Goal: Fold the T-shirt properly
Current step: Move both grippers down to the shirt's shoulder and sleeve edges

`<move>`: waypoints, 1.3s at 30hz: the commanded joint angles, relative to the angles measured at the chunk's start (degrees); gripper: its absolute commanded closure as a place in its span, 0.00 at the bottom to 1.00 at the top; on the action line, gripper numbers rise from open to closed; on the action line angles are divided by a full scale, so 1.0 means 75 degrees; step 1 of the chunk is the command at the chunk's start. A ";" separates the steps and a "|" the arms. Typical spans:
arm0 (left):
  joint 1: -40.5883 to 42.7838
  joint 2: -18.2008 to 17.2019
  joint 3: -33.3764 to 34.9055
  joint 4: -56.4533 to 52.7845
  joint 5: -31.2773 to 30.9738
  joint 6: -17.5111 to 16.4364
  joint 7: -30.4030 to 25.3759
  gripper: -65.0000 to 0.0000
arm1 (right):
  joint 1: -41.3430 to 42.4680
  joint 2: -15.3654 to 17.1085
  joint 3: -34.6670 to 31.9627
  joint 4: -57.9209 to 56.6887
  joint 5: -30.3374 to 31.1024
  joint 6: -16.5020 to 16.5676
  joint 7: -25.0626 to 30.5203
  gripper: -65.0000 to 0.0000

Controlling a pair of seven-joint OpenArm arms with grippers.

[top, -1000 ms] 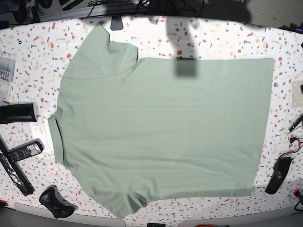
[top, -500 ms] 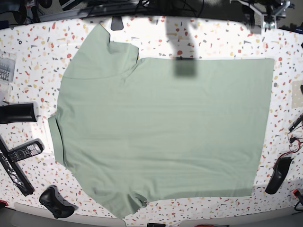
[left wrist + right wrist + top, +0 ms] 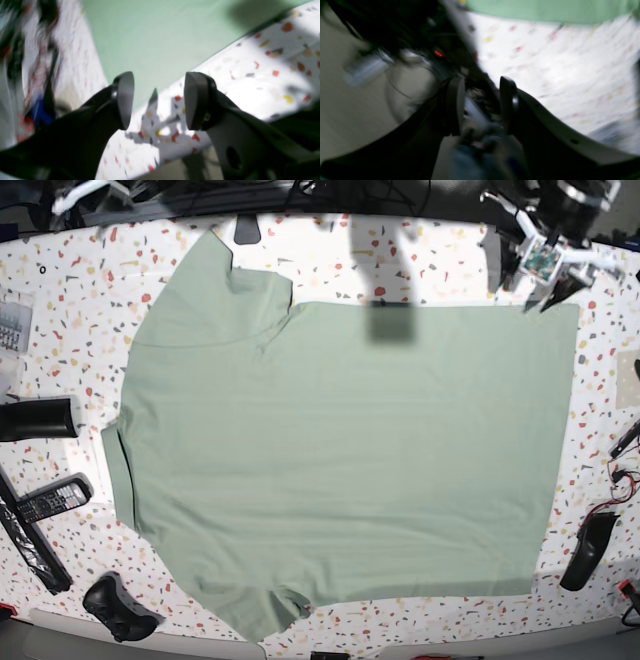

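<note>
The surface (image 3: 450, 260) is white with red, yellow and grey terrazzo-style flecks, hard and flat.

The T-shirt (image 3: 340, 460) is the largest soft item: pale sage-green cloth, smooth and matte, spread flat with few creases, roughly rectangular in the body with short sleeves at the end well away from the left claw. Its straight hem edge lies nearest the left claw, and in the left wrist view a corner of the cloth (image 3: 160, 37) sits just beyond and between the claw tips.

The left claw (image 3: 545, 255) hangs just off that corner of the T-shirt. Its two dark, rounded pads stand well apart (image 3: 157, 100), holding nothing; they are well clear of the surface.

The right claw (image 3: 480, 105) appears in a heavily blurred wrist view. Its dark fingers stand apart with a clear gap, nothing clamped between them. The green cloth edge (image 3: 545, 10) lies well beyond it, with speckled surface between.

Well away from both claws, past the sleeve end: a black cylinder (image 3: 38, 420), a remote control (image 3: 52, 500), and a black game controller (image 3: 118, 608).
</note>
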 commanded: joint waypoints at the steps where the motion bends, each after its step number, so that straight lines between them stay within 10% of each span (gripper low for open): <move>1: -0.0085 -0.0192 -0.0029 0.0131 -0.0015 -0.0213 -0.0166 0.55 | -0.0119 0.0216 0.0035 0.0219 -0.0157 -0.0050 0.0012 0.64; 8: -0.0796 -0.0664 -0.0029 -0.0067 -0.0012 -0.0691 -0.0172 0.55 | -0.0119 0.0685 0.0032 0.0391 -0.1160 -0.0385 -0.0035 0.34; 14: -0.1475 -0.0737 -0.0026 -0.1617 0.0571 -0.0679 -0.0265 0.50 | -0.0073 0.0685 0.0032 0.0391 -0.1157 -0.0868 -0.0029 0.34; 28: -0.1827 -0.1655 -0.0020 -0.4438 0.2806 -0.0656 -0.3905 0.51 | 0.1005 0.0586 0.0029 0.0391 -0.1154 -0.1064 -0.0026 0.34; 39: -0.2550 -0.1638 0.0443 -0.5788 0.3101 -0.0656 -0.3765 0.61 | 0.1413 0.0603 -0.0624 0.0391 -0.1151 -0.1055 -0.0029 0.34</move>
